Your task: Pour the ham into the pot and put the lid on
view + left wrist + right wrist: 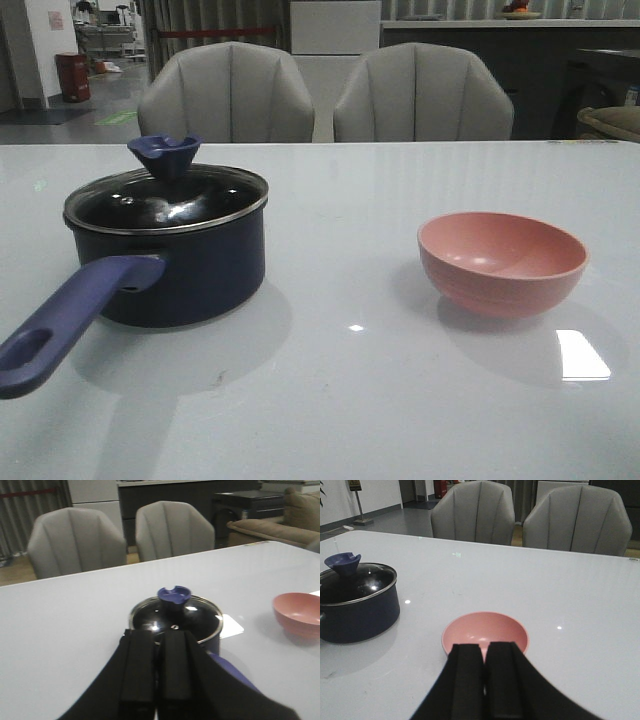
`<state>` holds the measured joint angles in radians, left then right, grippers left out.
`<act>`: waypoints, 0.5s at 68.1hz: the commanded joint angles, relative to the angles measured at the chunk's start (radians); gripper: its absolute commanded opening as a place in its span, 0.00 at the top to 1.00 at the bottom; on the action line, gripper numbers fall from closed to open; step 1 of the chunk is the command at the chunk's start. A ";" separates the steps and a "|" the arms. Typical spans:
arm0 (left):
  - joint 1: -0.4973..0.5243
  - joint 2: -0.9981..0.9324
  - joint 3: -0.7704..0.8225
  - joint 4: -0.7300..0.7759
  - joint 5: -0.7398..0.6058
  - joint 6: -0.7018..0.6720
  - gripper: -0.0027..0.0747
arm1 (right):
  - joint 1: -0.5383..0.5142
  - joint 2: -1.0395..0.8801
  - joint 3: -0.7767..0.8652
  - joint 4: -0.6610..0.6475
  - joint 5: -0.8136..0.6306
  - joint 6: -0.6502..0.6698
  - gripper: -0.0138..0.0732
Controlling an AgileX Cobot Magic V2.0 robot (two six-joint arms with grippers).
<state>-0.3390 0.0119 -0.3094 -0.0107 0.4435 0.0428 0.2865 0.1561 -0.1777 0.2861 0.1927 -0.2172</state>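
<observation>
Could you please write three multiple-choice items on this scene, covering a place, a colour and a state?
1. Where does the lid sit?
A. on the pot
B. in the pink bowl
C. flat on the table

2. What colour is the lid's knob?
A. red
B. dark blue
C. white

3. How are the left gripper and right gripper?
A. both wide open
B. both shut, holding nothing
C. one shut on the bowl

Key: 1 A, the steel rim rests on the pot's edge. 2 B, it matches the handle. 3 B, the fingers meet in both wrist views.

one pot (pixel 180 270), one lid (pixel 165 195), one bowl (pixel 502 262), two chairs (pixel 228 92)
</observation>
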 commanded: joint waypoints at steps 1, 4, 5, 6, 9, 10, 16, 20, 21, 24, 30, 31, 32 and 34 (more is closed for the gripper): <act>0.100 0.006 0.043 0.011 -0.176 -0.002 0.82 | 0.000 0.009 -0.026 0.000 -0.075 -0.006 0.67; 0.149 0.002 0.076 0.011 -0.216 -0.011 0.82 | 0.000 0.009 -0.026 0.000 -0.075 -0.006 0.67; 0.172 0.000 0.087 0.011 -0.228 -0.013 0.82 | 0.000 0.009 -0.026 0.000 -0.075 -0.006 0.67; 0.186 -0.003 0.099 0.011 -0.240 -0.018 0.82 | 0.000 0.009 -0.026 0.000 -0.075 -0.006 0.67; 0.224 -0.011 0.142 0.011 -0.280 -0.043 0.82 | 0.000 0.009 -0.026 0.000 -0.075 -0.006 0.67; 0.236 -0.016 0.154 0.011 -0.291 -0.043 0.82 | 0.000 0.009 -0.026 0.000 -0.075 -0.006 0.67; 0.290 -0.037 0.247 0.051 -0.376 -0.106 0.82 | 0.000 0.009 -0.026 0.000 -0.075 -0.006 0.67; 0.296 -0.037 0.282 0.060 -0.409 -0.117 0.82 | 0.000 0.009 -0.026 0.000 -0.074 -0.006 0.67; 0.296 -0.037 0.286 0.060 -0.412 -0.117 0.82 | 0.000 0.009 -0.026 0.000 -0.074 -0.006 0.67; 0.296 -0.037 0.315 0.060 -0.436 -0.117 0.82 | 0.000 0.009 -0.026 0.000 -0.073 -0.006 0.67; 0.296 -0.037 0.336 0.058 -0.443 -0.117 0.82 | 0.000 0.009 -0.026 0.000 -0.072 -0.006 0.67; 0.296 -0.037 0.336 0.058 -0.443 -0.117 0.82 | 0.000 0.009 -0.026 0.000 -0.072 -0.006 0.67; 0.296 -0.037 0.336 0.058 -0.443 -0.117 0.82 | 0.000 0.009 -0.026 0.000 -0.072 -0.006 0.67; 0.296 -0.037 0.336 0.058 -0.455 -0.117 0.82 | 0.000 0.009 -0.026 0.000 -0.070 -0.006 0.67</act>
<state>-0.0437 -0.0040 0.0058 0.0454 0.0944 -0.0589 0.2865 0.1561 -0.1777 0.2861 0.1927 -0.2172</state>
